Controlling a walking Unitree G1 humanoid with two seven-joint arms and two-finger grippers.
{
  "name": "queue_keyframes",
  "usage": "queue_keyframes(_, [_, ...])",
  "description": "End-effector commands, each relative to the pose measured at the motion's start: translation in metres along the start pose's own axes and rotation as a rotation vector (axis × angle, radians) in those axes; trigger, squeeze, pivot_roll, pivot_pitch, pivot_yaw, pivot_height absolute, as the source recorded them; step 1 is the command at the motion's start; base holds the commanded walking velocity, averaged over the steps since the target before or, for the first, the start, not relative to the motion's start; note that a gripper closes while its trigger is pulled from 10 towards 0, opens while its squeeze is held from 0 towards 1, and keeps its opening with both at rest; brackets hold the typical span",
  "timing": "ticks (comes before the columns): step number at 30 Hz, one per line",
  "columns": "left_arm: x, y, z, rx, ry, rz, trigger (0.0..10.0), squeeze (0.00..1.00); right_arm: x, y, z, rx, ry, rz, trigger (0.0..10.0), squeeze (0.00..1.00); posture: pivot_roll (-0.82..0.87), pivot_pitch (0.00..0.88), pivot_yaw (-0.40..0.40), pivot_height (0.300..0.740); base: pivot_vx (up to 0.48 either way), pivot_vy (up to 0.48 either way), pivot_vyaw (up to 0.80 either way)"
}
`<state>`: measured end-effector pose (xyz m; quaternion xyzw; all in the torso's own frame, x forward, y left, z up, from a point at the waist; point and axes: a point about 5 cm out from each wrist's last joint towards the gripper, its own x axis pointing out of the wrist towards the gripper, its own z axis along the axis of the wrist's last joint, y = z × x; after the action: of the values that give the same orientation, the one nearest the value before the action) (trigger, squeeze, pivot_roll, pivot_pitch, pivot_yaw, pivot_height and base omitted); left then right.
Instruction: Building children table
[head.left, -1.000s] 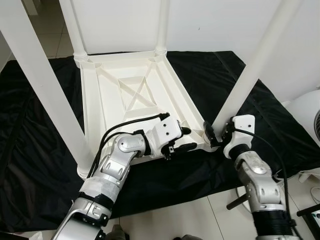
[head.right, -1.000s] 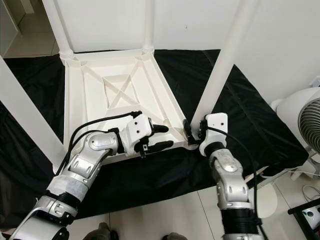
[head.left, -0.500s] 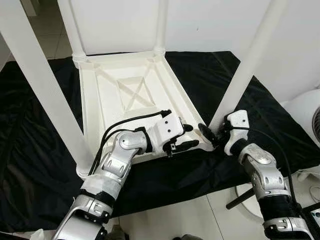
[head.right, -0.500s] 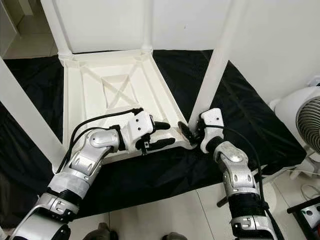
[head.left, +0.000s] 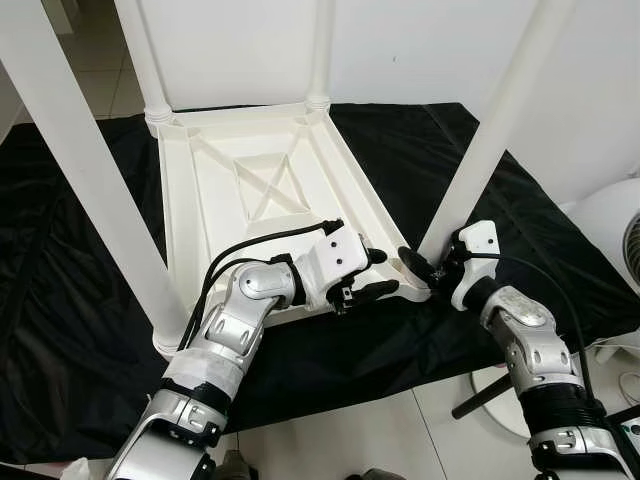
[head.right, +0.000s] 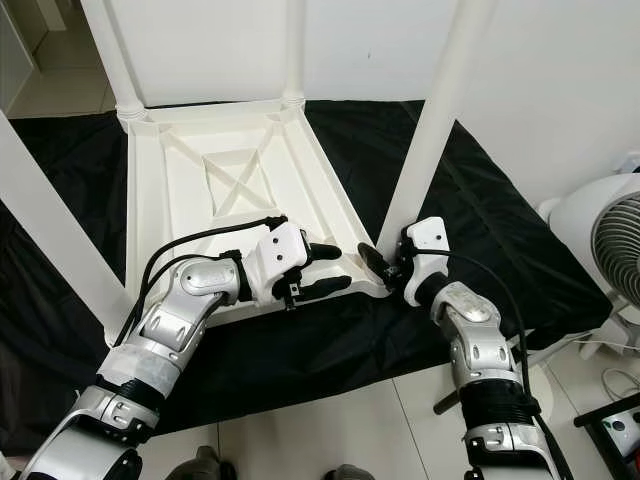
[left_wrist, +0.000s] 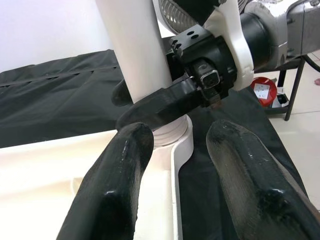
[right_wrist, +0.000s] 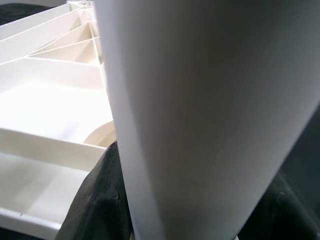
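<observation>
The left gripper (head.left: 375, 275) sits at the near edge of the upside-down white table (head.left: 230, 185), its 2 black fingers (left_wrist: 117, 195) spread apart with nothing between them. Just past it, the right gripper (head.left: 418, 266) wraps its fingers around the bottom of the near right leg (head.left: 495, 130); the left wrist view shows this squeeze up close, while the right wrist view is mostly white leg (right_wrist: 200, 115). The table lies on a black sheet (head.left: 60, 330) with 4 legs pointing up, pale floor (head.left: 400, 435) nearest the robot, and a white fan (head.right: 605, 235) far right.
</observation>
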<state>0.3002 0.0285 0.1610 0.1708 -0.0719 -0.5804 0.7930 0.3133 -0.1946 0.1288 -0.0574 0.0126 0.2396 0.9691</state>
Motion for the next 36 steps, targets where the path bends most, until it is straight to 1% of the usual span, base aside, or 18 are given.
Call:
queue_keyframes(1, [0.001,0.006,0.004,0.008,-0.009,0.093,10.0,0.0,-0.001,0.0,-0.004,0.0,0.015,-0.025,10.0,0.0,0.01,0.0,-0.036,0.74,0.0,0.0,0.0])
queue_keyframes(2, [0.001,0.005,0.004,0.006,-0.009,0.092,10.0,0.0,0.0,-0.004,0.0,0.008,-0.021,-0.152,10.0,0.0,0.01,0.0,-0.039,0.74,0.0,0.0,0.0])
queue_keyframes(3, [0.001,0.005,0.004,0.006,-0.01,0.092,10.0,0.0,0.0,-0.005,0.002,0.016,-0.032,-0.191,10.0,0.0,0.01,0.0,-0.039,0.74,0.0,0.0,0.0])
queue_keyframes(8, [0.001,0.005,0.003,0.005,-0.01,0.091,10.0,0.0,0.0,-0.003,0.004,0.034,-0.047,-0.225,10.0,0.0,0.01,0.002,-0.038,0.74,0.0,0.0,0.0])
queue_keyframes(10, [0.001,0.004,0.003,0.003,-0.01,0.089,10.0,0.0,0.002,0.0,0.008,0.043,-0.063,-0.259,10.0,0.0,0.0,0.004,-0.039,0.74,0.0,0.0,0.0])
queue_keyframes(13, [0.001,0.002,0.003,0.0,-0.012,0.082,10.0,0.0,0.008,0.021,0.022,0.078,-0.123,-0.335,10.0,0.0,0.0,0.006,-0.043,0.74,0.0,0.0,0.0])
queue_keyframes(14, [0.001,0.002,0.003,0.0,-0.012,0.082,10.0,0.0,0.008,0.021,0.022,0.078,-0.123,-0.335,10.0,0.0,0.0,0.006,-0.043,0.74,0.0,0.0,0.0])
queue_keyframes(16, [0.002,0.001,0.003,-0.002,-0.013,0.078,10.0,0.0,0.012,0.031,0.028,0.091,-0.137,-0.409,10.0,0.0,0.0,0.006,-0.045,0.74,0.0,0.0,0.0])
queue_keyframes(18, [0.002,0.0,0.003,-0.003,-0.013,0.076,10.0,0.0,0.013,0.035,0.027,0.124,-0.124,-0.511,10.0,0.0,0.0,0.005,-0.048,0.74,0.0,0.0,0.0])
queue_keyframes(19, [0.002,0.0,0.003,-0.003,-0.013,0.076,10.0,0.0,0.013,0.035,0.027,0.124,-0.124,-0.511,10.0,0.0,0.0,0.005,-0.048,0.74,0.0,0.0,0.0])
queue_keyframes(20, [0.002,-0.001,0.003,-0.004,-0.014,0.076,10.0,0.0,0.01,0.041,0.02,0.134,-0.102,-0.616,10.0,0.0,0.0,0.005,-0.05,0.74,0.0,0.0,0.0])
queue_keyframes(22, [0.002,-0.001,0.003,-0.004,-0.014,0.076,10.0,0.0,0.01,0.041,0.02,0.134,-0.102,-0.616,10.0,0.0,0.0,0.005,-0.05,0.74,0.0,0.0,0.0])
queue_keyframes(23, [0.002,-0.001,0.003,-0.005,-0.013,0.076,10.0,0.0,0.007,0.043,0.012,0.126,-0.075,-0.68,10.0,0.0,0.0,0.007,-0.053,0.74,0.0,0.0,0.0])
queue_keyframes(25, [0.002,-0.001,0.003,-0.005,-0.013,0.076,10.0,0.0,0.007,0.043,0.012,0.126,-0.075,-0.68,10.0,0.0,0.0,0.007,-0.053,0.74,0.0,0.0,0.0])
queue_keyframes(26, [0.002,-0.001,0.003,-0.007,-0.013,0.077,10.0,0.0,0.005,0.046,0.008,0.15,-0.072,-0.725,10.0,0.0,0.01,0.007,-0.052,0.74,0.0,0.0,0.0])
queue_keyframes(31, [0.002,-0.002,0.003,-0.008,-0.013,0.076,10.0,0.0,0.004,0.049,0.009,0.158,-0.08,-0.731,10.0,0.0,0.0,0.008,-0.053,0.74,0.0,0.0,0.0])
queue_keyframes(32, [0.002,-0.002,0.002,-0.009,-0.013,0.074,10.0,0.0,0.002,0.05,0.01,0.163,-0.093,-0.722,10.0,1.0,0.0,0.007,-0.051,0.74,0.0,0.0,0.0])
queue_keyframes(36, [0.002,-0.003,0.002,-0.01,-0.011,0.072,10.0,0.0,-0.002,0.049,0.014,0.155,-0.108,-0.698,10.0,1.0,0.0,0.007,-0.052,0.74,0.0,0.0,0.0])
